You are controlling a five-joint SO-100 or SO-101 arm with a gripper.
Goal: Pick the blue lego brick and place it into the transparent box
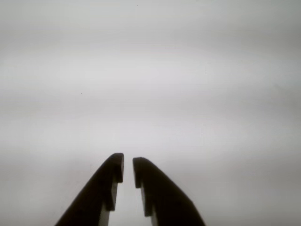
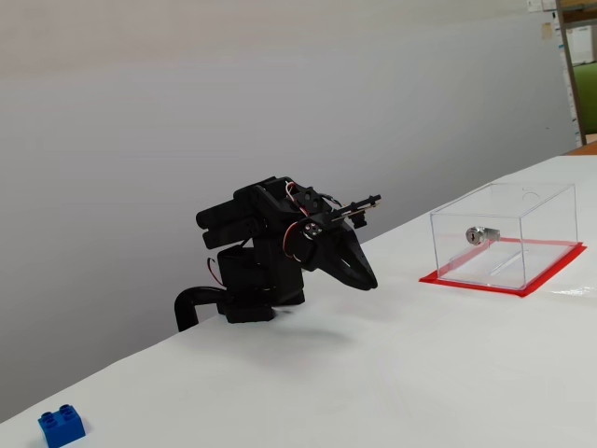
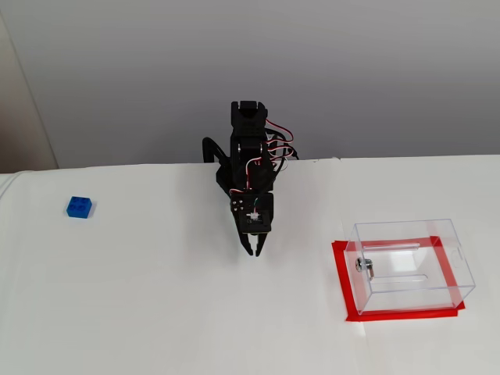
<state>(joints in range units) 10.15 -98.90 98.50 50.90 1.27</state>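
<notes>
Gripper [image 1: 128, 172] tips barely apart in wrist view; blue lego brick [image 3: 79, 208] elsewhere.

**Arm folded at the back, brick and box far apart**

On the white bench [image 3: 156, 312], the black arm [image 3: 248, 168] sits folded near the wall, its hand [image 3: 255, 251] pointing down at the bare surface, tips close together. The blue brick [image 3: 79, 208] lies well left. The clear box [image 3: 410, 266], red-rimmed, stands at right.
</notes>
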